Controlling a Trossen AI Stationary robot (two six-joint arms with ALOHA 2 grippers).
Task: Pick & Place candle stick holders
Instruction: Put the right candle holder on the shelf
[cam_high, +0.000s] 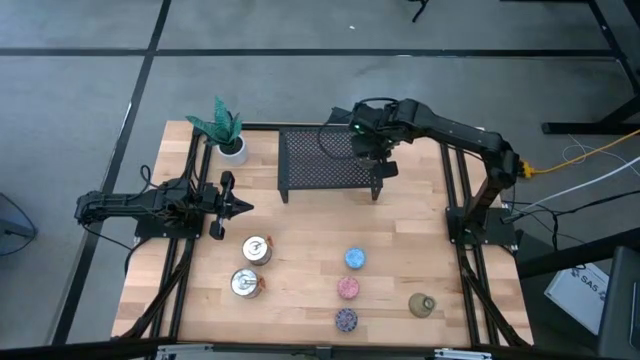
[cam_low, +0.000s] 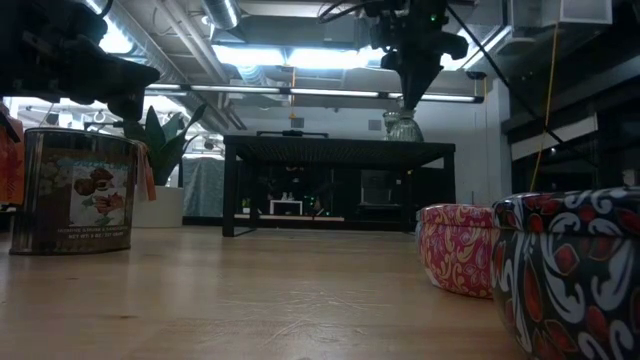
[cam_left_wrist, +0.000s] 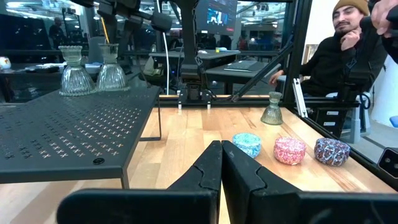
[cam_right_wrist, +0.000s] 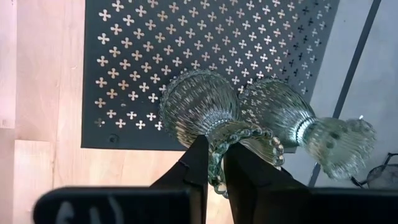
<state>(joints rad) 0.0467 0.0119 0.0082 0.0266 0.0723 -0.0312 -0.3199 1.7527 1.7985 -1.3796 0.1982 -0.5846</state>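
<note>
Two olive-green glass candle stick holders (cam_right_wrist: 199, 106) (cam_right_wrist: 280, 115) stand side by side on the right end of the black mesh rack (cam_high: 325, 160). My right gripper (cam_right_wrist: 214, 149) hangs over them, pointing steeply down, shut on the nearer one. A third glass holder (cam_high: 421, 304) stands on the table at the near right. The blue (cam_high: 354, 259), pink (cam_high: 347, 288) and purple (cam_high: 345, 319) tins stand in a row, and two silvery ones (cam_high: 257, 250) (cam_high: 245, 284) stand at the near left. My left gripper (cam_high: 240, 208) waits shut at the table's left. My right gripper pinches the beaded top rim (cam_right_wrist: 214, 165) of the nearer glass holder between its two fingers, which come from above and point steeply down. The rim's edge runs through the narrow gap. The holder stays upright; in the left wrist view its wide foot (cam_left_wrist: 112, 84) seems to rest on the rack.
A white pot with a green plant (cam_high: 230, 140) stands at the far left corner, beside the rack. A person (cam_left_wrist: 339, 43) sits beyond the table's right edge. Bare wood lies between the rack and the row of tins.
</note>
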